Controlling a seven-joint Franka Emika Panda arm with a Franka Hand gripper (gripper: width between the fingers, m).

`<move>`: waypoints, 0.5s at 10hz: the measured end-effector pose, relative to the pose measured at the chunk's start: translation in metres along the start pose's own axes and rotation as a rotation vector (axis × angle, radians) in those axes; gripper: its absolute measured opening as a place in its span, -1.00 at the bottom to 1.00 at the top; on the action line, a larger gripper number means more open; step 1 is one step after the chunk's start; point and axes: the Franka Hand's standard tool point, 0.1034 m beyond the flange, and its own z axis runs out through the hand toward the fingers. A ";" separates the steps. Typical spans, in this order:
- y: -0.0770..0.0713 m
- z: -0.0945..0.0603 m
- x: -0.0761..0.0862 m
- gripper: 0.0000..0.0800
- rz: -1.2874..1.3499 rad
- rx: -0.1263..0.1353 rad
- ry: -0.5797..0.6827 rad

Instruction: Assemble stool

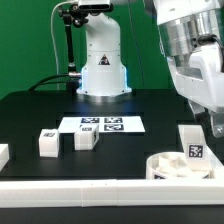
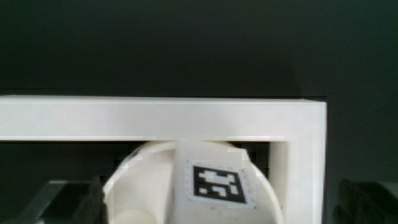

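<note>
Now | white plastic blocky stool leg upright between jaws | jaws wide, not touching it; white round rimmed seat disc under leg

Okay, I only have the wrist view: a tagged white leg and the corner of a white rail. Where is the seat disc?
Observer: The seat disc lies at the exterior view's lower right, directly under that leg.
Operator: Any more legs around?
Observer: Yes, another leg and a third leg stand apart from each other toward the exterior view's left.
Operator: And the marker board?
Observer: The marker board lies flat behind those two, in front of the arm's base.
</note>
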 end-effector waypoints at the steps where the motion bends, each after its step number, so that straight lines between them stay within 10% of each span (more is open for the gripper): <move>1: 0.000 0.000 0.000 0.62 -0.081 0.000 0.001; 5: 0.000 -0.005 -0.003 0.62 -0.538 -0.060 -0.014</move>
